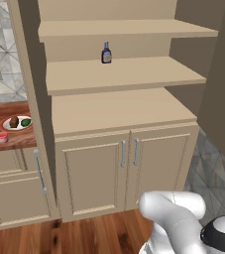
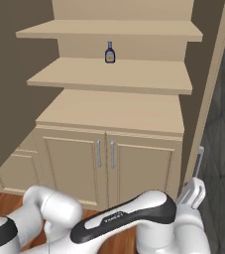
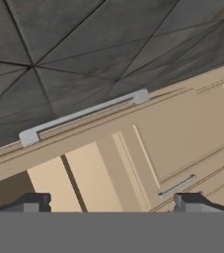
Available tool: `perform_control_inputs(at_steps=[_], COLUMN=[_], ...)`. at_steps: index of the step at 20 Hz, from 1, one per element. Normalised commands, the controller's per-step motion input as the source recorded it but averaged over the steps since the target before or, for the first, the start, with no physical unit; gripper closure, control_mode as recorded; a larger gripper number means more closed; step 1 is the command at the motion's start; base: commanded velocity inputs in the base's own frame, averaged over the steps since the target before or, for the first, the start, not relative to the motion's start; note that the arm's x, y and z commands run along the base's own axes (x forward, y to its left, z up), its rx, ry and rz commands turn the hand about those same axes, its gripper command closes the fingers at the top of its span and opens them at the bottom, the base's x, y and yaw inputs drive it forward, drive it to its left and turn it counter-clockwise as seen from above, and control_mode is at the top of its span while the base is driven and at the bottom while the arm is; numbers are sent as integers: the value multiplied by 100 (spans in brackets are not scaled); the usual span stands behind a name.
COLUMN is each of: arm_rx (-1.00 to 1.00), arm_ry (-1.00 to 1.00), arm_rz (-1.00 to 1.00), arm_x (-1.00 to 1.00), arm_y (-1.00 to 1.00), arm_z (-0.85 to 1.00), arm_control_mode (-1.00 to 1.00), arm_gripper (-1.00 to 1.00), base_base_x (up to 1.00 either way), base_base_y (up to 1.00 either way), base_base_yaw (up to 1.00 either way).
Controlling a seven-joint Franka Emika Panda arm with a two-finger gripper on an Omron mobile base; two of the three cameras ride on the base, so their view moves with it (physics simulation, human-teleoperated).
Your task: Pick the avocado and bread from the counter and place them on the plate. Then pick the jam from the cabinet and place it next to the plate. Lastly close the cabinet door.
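The plate (image 1: 9, 127) lies on the counter (image 1: 15, 141) at far left, with the bread (image 1: 14, 121) and the avocado (image 1: 26, 122) on it. The small red jam (image 1: 2, 137) stands on the counter just in front of the plate. Both upper cabinet doors stand open: the left one (image 1: 28, 74) and the right one (image 2: 210, 99). My gripper (image 3: 112, 202) is open and holds nothing. It faces the right door's edge, close to its long grey handle (image 3: 84, 116). My white hand (image 2: 193, 192) sits low beside that handle (image 2: 198, 163).
A dark bottle (image 1: 106, 53) with a pale label stands on the middle shelf of the cabinet (image 1: 124, 74). Two short lower doors (image 1: 126, 166) are shut. Grey tiled wall (image 3: 108, 44) lies to the right, wooden floor (image 1: 94, 235) in front.
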Motion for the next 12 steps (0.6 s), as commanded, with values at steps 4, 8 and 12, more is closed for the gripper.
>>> perform_control_inputs(at_steps=[4,8,12], arm_rx=[0,0,0], arm_ry=[0,0,0], arm_rz=[0,0,0], arm_x=[18,18,20], arm_y=[-12,-15,-12], arm_z=[-15,-18,-17], arm_control_mode=[-100,-100,-100], arm_gripper=[-100,-100,-100], base_base_x=[0,0,0], base_base_y=[0,0,0], base_base_yaw=[0,0,0])
